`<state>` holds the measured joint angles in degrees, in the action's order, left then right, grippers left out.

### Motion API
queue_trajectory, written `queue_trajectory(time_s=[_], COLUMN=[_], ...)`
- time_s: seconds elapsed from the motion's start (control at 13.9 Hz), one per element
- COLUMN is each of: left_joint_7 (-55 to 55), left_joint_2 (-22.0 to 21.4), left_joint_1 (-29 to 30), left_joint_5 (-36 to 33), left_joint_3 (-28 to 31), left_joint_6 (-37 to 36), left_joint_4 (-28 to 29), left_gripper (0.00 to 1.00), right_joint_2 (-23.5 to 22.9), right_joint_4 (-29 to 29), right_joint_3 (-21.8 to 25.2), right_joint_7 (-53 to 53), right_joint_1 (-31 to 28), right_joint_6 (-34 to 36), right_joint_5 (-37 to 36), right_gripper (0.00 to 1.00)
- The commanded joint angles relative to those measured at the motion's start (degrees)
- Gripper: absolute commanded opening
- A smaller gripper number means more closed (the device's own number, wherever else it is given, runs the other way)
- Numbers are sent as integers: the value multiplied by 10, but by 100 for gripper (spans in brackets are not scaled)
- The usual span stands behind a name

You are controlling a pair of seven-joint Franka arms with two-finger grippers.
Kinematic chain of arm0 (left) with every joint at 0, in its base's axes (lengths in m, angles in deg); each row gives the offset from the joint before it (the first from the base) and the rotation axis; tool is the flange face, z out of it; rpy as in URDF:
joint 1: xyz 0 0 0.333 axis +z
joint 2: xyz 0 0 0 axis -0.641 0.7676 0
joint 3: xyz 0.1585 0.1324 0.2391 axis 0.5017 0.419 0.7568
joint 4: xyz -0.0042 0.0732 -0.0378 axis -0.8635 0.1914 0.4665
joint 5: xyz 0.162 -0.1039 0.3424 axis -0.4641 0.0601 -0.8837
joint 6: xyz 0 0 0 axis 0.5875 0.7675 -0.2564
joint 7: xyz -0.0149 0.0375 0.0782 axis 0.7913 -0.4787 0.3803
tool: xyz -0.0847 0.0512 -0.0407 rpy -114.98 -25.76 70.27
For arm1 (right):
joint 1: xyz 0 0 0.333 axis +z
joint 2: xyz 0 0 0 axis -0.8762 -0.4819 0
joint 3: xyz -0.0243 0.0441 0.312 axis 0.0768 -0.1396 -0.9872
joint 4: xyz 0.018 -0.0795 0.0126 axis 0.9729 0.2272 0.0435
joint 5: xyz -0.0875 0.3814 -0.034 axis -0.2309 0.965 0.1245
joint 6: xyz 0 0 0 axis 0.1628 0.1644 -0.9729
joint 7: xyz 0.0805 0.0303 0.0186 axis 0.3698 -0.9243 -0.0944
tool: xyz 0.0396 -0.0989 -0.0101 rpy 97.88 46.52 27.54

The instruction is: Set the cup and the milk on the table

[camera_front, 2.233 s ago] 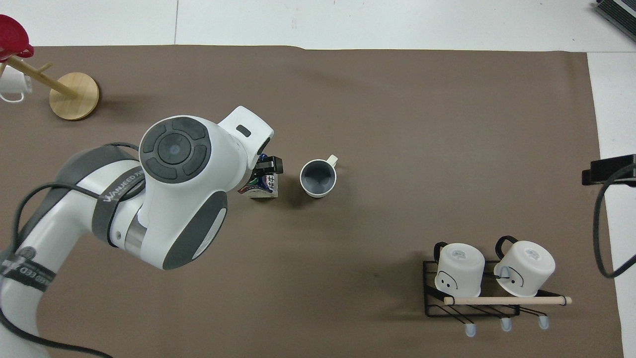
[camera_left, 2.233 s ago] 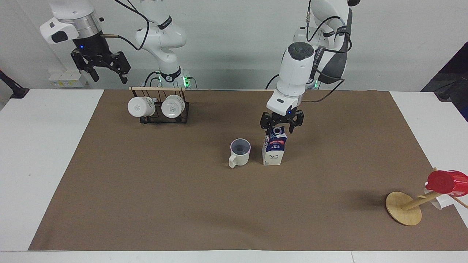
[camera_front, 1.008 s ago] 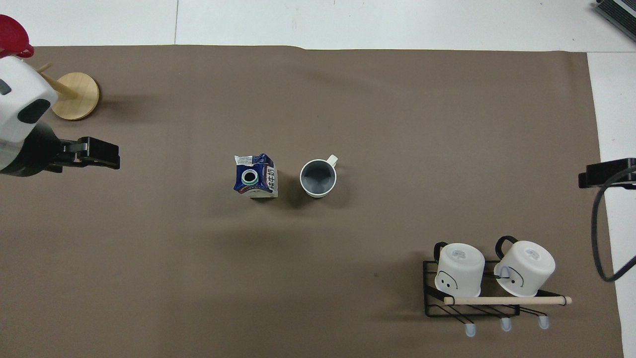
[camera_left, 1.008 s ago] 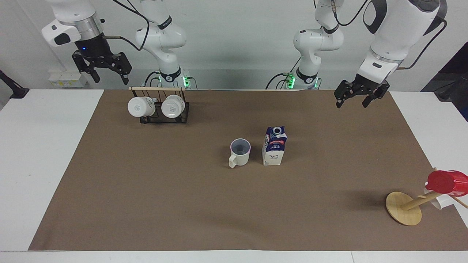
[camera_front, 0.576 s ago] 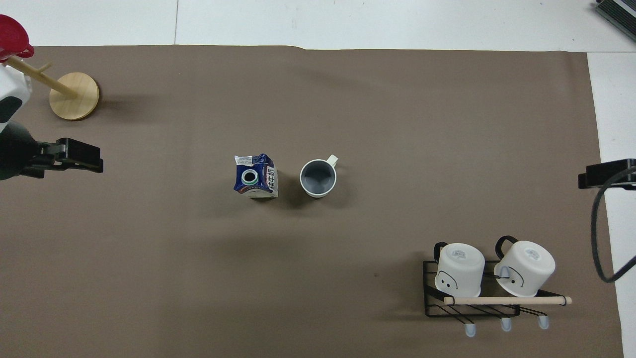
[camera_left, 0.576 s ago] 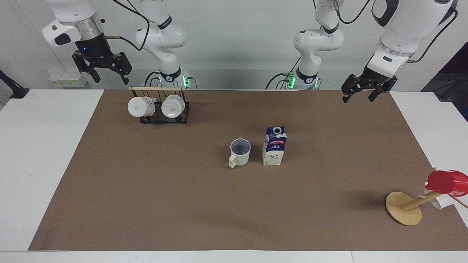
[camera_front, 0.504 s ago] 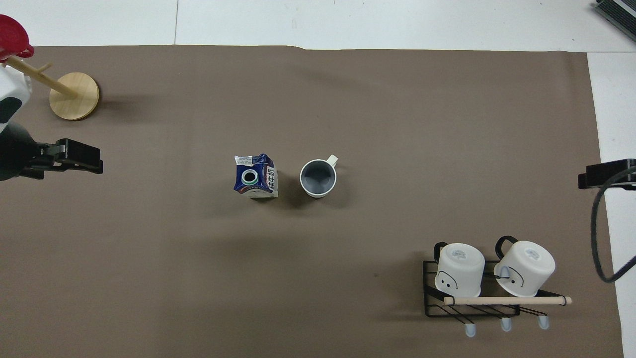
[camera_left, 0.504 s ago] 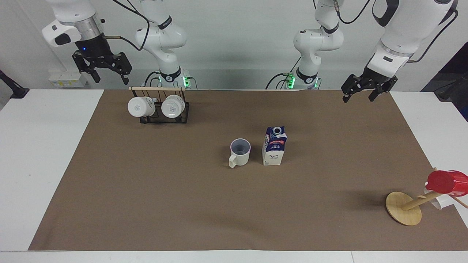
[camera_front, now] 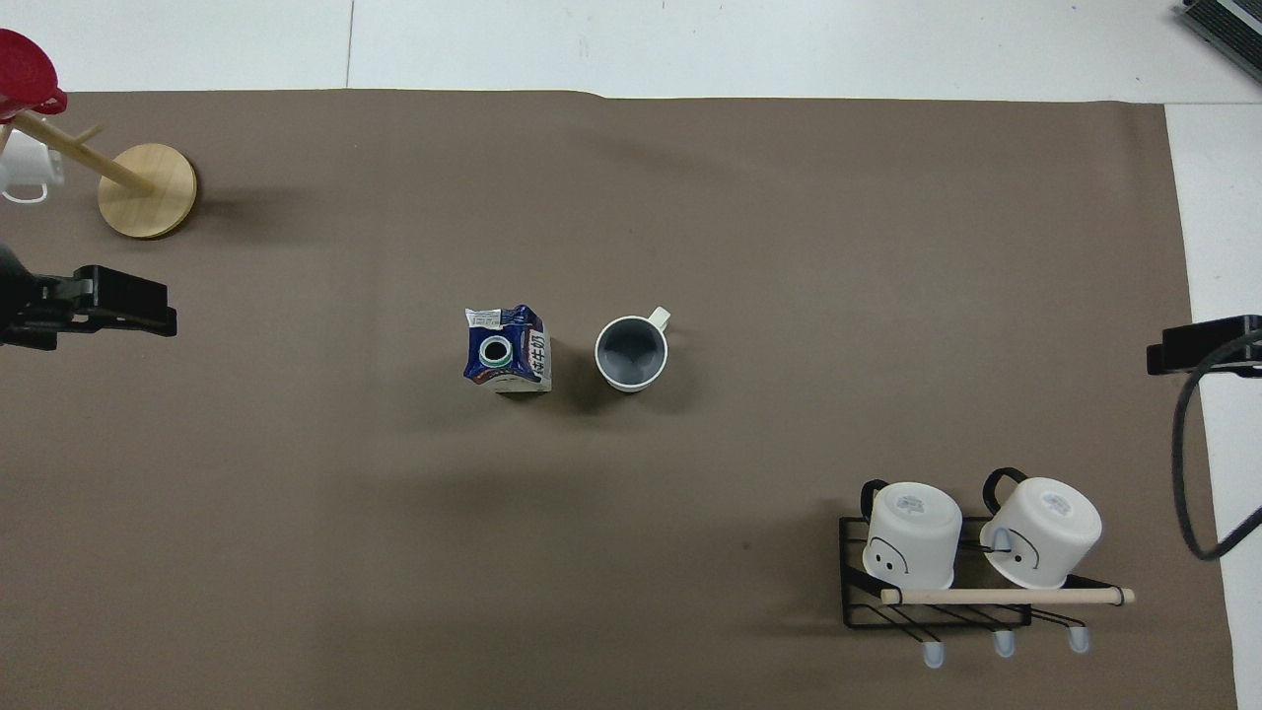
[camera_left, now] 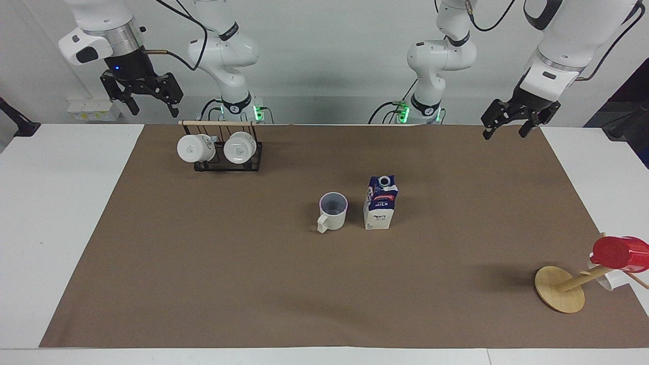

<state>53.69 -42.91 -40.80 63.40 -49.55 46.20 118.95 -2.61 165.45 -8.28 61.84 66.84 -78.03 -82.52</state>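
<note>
The cream-white cup stands upright on the brown mat of the table, near its middle, handle pointing away from the robots. It also shows in the overhead view. The milk carton stands upright right beside it toward the left arm's end, a small gap between them, spout up. My left gripper is open and empty, raised over the mat's edge at the left arm's end. My right gripper is open and empty, raised over the right arm's end; the right arm waits.
A black wire rack with two white mugs hanging on it stands nearer the robots toward the right arm's end. An upright wooden mug stand carrying a red cup sits at the left arm's end.
My left gripper has let go of the milk carton, risen and swung away to the left arm's end, still drifting outward. Cup and carton have not moved. The right arm barely moved.
</note>
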Motion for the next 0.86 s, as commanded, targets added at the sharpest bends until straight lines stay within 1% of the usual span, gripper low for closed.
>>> queue_trajectory(time_s=[0.0,0.14,0.29,0.43,0.65,0.79], left_joint_7=[-7,-7,-8,-8,-8,-8], left_joint_2=[-1,-1,-1,-1,-4,-5], left_joint_1=[8,7,8,8,-19,-45], left_joint_5=[-4,-4,-4,-3,-4,-4], left_joint_3=[-1,-1,0,0,19,48], left_joint_6=[-16,-16,-16,-17,-19,-31], left_joint_4=[-9,-9,-9,-10,-10,-10], left_gripper=[100,100,100,100,100,100], right_joint_2=[13,11,-6,-3,1,2], right_joint_4=[16,12,-8,-5,1,3], right_joint_3=[0,0,2,3,2,2], right_joint_7=[-5,4,7,9,11,11], right_joint_1=[-3,-3,-7,-6,-6,-6], right_joint_6=[-9,-9,-1,-2,-4,-6], right_joint_5=[3,4,8,7,6,6], right_gripper=[100,100,100,100,100,100])
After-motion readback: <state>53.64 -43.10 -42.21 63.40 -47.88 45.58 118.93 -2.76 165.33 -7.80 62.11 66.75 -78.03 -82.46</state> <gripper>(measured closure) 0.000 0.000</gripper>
